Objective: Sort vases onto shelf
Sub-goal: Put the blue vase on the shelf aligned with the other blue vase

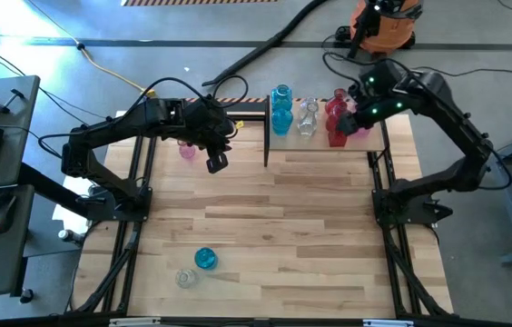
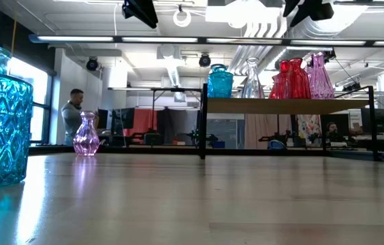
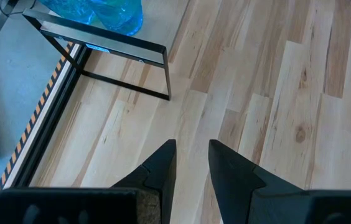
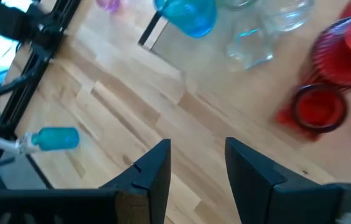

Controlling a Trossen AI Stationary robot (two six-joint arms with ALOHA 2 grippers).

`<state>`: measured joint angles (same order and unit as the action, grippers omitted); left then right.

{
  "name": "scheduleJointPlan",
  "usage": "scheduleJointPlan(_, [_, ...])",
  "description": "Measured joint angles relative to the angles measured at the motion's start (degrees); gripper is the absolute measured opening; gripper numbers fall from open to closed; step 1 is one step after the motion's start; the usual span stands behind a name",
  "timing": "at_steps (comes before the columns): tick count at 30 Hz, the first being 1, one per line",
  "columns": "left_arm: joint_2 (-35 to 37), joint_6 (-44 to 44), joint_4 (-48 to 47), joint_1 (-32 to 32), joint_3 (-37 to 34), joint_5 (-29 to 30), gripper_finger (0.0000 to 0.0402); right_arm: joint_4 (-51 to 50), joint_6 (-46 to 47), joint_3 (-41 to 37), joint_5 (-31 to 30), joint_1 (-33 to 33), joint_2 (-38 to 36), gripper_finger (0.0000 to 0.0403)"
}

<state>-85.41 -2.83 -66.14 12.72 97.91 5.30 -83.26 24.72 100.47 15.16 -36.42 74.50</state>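
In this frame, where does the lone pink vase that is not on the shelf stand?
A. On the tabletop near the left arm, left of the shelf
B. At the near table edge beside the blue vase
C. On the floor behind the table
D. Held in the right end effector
A: the high view shows the pink vase on the tabletop by the left end effector, left of the shelf; the low view shows it upright and free.

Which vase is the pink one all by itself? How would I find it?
Start at the shelf along the table's far edge, where blue, clear and red vases stand in a row. Go past its end towards the left gripper, and on the bare tabletop stands the pink vase. It is the only pink vase standing down on the table, with no other vase beside it.
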Motion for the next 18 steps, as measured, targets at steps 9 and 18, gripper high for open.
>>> scheduleJointPlan(9, [0.00, -0.08, 0.10, 0.01, 0.00, 0.00, 0.0085, 0.20, 1.87, -0.04, -2.55, 6.61, 0.00, 0.0130])
scheduleJointPlan(18, [0.00, -0.08, 0.35, -0.01, 0.00, 0.00, 0.0085, 1.14, 3.74, -0.04, -6.01, 10.65, 0.00, 0.0130])
